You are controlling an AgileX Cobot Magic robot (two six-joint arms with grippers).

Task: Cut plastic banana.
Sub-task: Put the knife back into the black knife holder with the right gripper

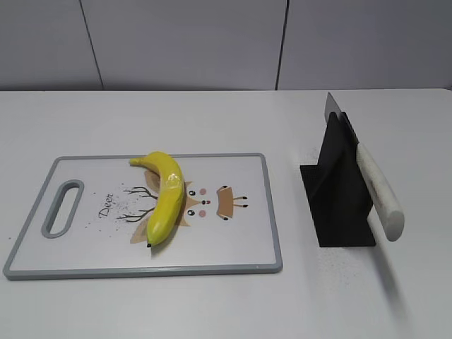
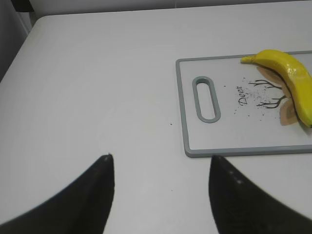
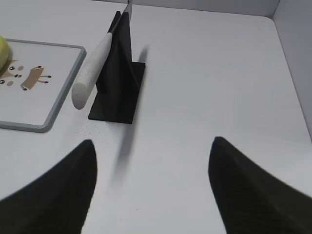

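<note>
White table [image 1: 212,304], matte, with grey wall panels [image 1: 183,42] behind it split by dark vertical seams. In the left wrist view the table's rounded corner shows at top left. Fine dark specks dot the table around the stand's base and the board near the print.

Cutting board [image 1: 240,265], white with a grey rim, lies flat on the left half of the table. Its slot handle [image 1: 62,207] is at the left end. A cartoon deer print with the word "Deer" sits mid-board.

Banana [image 1: 164,195] lies on the board over the print, curved, stem end toward the far edge, dark tip toward the near edge. Nothing touches it.

Black stand [image 1: 337,194] sits on the table right of the board, apart from it. Knife [image 1: 374,187] rests in the stand's slot, blade up and away, white handle sticking out toward the near side, off the table.

Left gripper [image 2: 161,195] hovers over bare table left of the board, fingers spread wide, nothing between them. Right gripper [image 3: 153,190] hovers over bare table on the near side of the stand, fingers also spread, holding nothing. Neither arm shows in the exterior view. Nothing blocks the banana or the knife handle.
</note>
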